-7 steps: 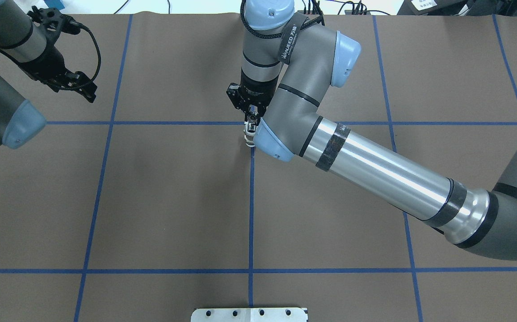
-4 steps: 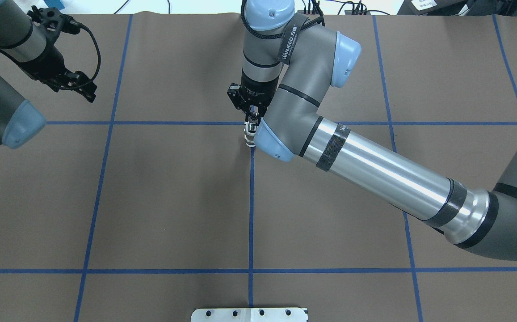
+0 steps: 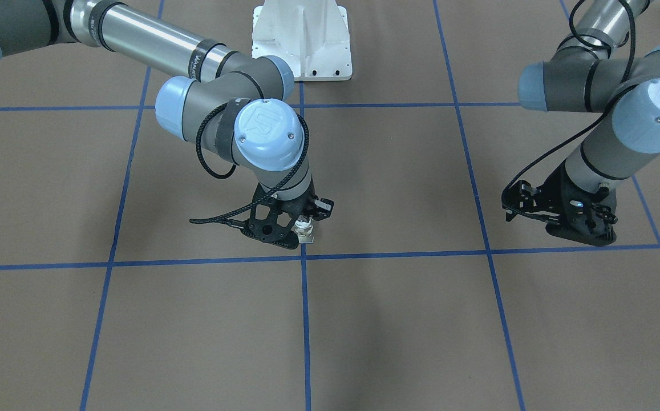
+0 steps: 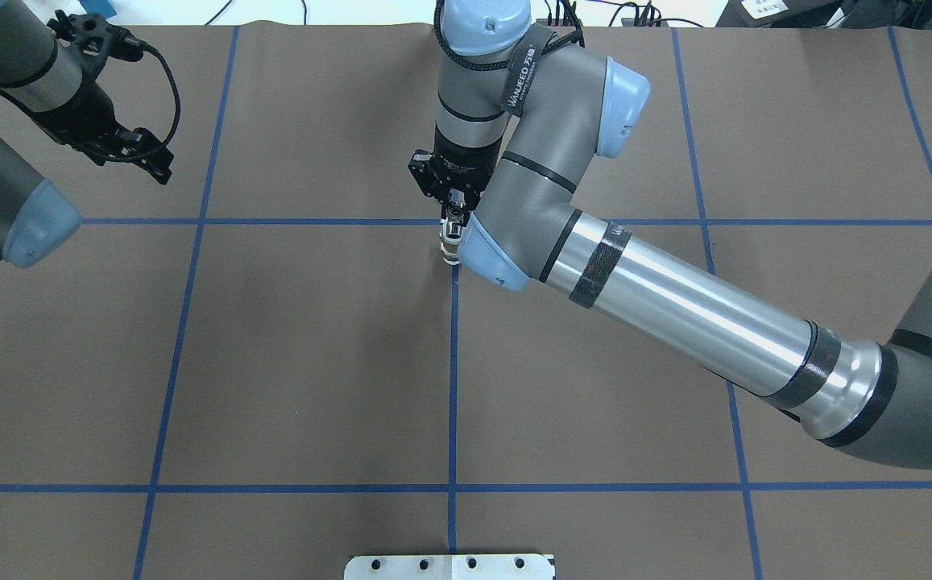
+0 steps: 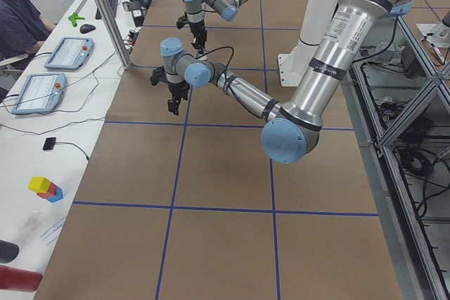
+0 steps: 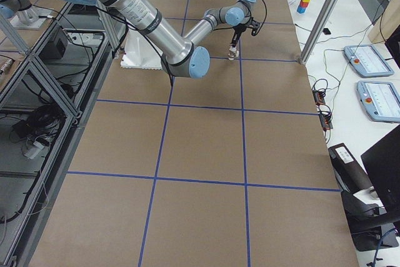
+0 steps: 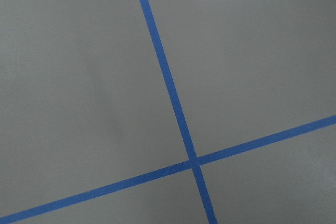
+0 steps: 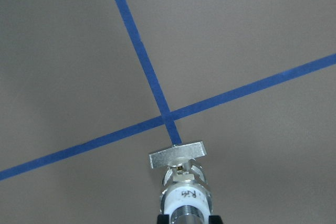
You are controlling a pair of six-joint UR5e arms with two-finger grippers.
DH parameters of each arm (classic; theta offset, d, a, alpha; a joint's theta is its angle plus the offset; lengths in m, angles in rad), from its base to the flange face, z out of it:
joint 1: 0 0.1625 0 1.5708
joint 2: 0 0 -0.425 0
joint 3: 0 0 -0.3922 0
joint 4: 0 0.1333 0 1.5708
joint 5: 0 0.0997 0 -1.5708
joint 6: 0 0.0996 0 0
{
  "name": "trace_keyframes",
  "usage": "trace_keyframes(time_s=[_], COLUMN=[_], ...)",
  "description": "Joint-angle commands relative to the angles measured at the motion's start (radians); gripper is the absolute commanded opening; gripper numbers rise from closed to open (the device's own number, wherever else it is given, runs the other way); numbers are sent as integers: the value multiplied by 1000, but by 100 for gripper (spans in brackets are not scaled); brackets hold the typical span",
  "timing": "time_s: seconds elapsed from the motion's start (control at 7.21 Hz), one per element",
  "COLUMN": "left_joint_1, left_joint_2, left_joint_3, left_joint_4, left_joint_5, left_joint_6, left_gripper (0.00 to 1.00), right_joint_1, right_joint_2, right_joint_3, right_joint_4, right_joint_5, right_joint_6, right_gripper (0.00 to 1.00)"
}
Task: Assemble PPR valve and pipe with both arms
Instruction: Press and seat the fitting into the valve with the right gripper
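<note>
The right end effector (image 4: 452, 211) is clamped on the valve (image 4: 451, 242). The valve's metal end points down, just beside the tape crossing (image 8: 167, 115). It sits midway between the worktop's (image 4: 312, 362) side edges, nearer the operators' edge. The right arm (image 4: 675, 298) reaches in from the right edge. The left end effector (image 4: 155, 163) hovers near the left corner on the operators' edge; I cannot tell whether its fingers are apart.

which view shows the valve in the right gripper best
Right wrist-mounted: the valve sits close at lower centre, with its metal handle and white body sharp. Front-facing and overhead show it small and partly hidden; the side views barely show it.
</note>
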Motion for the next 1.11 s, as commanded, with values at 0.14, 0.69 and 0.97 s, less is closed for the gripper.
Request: trace_keyframes(time_s=[0.14, 0.69, 0.97], left_joint_1=[0, 0, 0], left_joint_2=[0, 0, 0], left_joint_3=[0, -2, 0], left_joint_4=[0, 0, 0], left_joint_5=[0, 1, 0], left_joint_6=[0, 0, -1], left_gripper=[100, 100, 100], right_joint_1=[0, -2, 0], right_joint_2=[0, -1, -5], right_joint_3=[-23, -20, -19], right_joint_4=[37, 40, 40], right_joint_5=[0, 0, 2], right_joint_6=[0, 0, 0], right_gripper=[0, 99, 100])
